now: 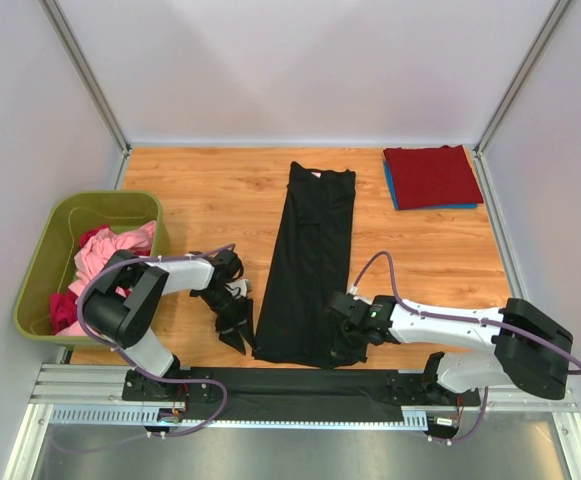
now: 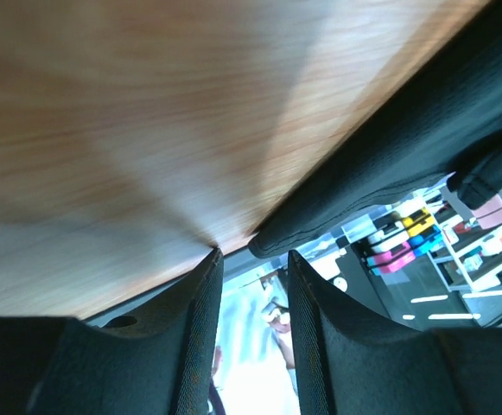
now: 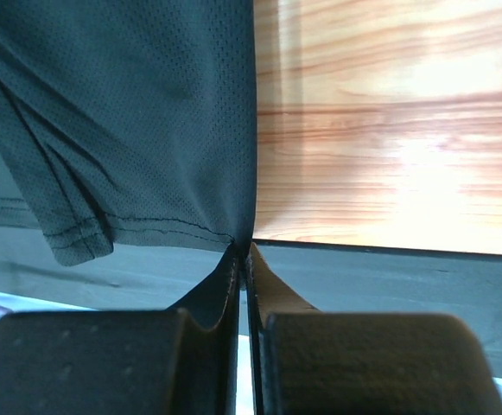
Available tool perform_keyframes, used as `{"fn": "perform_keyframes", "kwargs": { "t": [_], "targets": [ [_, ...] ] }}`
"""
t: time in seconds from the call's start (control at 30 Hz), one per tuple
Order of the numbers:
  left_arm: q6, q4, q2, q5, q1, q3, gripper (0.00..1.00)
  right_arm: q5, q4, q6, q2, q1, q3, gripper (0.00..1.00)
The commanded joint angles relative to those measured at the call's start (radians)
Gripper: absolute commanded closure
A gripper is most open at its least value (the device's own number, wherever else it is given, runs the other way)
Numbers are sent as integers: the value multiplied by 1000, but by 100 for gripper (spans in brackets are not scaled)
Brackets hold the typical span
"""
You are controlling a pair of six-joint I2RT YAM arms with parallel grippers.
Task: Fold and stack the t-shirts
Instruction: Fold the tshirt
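Observation:
A black t-shirt (image 1: 310,262) lies folded into a long strip down the middle of the table. My right gripper (image 1: 342,322) is shut on its near right corner; in the right wrist view the hem (image 3: 147,229) is pinched at the gripper (image 3: 244,248). My left gripper (image 1: 238,332) is open beside the near left corner, just left of the cloth. In the left wrist view the gripper (image 2: 252,259) is empty, with the shirt's edge (image 2: 389,164) just beyond the tips. A dark red shirt (image 1: 433,175) lies folded on a blue one (image 1: 391,185) at the back right.
An olive-green bin (image 1: 55,255) at the left holds pink (image 1: 115,250) and magenta (image 1: 65,310) shirts. The table's black front edge (image 1: 300,385) runs just below both grippers. White walls enclose the table on three sides.

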Motion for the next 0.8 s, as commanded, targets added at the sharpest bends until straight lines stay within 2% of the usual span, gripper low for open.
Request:
{"fn": "perform_keyframes", "kwargs": {
  "t": [0.0,0.2,0.43,0.53,0.57,0.7,0.77],
  "targets": [
    [-35,63,1,35,-19,-6,57,24,-45,-1,-21,-1,29,100],
    [-50,78,0,35,-24,-12,63,27,-54,-3,-22,-1,40,100],
    [-78,72,-3,30,-32,-17,82,36,-85,-12,-25,-1,57,100],
    [-84,66,-2,15,-32,-22,87,34,-82,-12,-25,0,57,100],
    [-84,61,-3,12,-32,-22,86,34,-80,-9,-25,0,57,100],
    [-84,47,-39,0,-35,-29,61,34,-76,-12,-25,5,58,100],
    [-90,47,-75,-16,-39,-35,57,36,-77,-9,-25,8,58,100]
  ]
}}
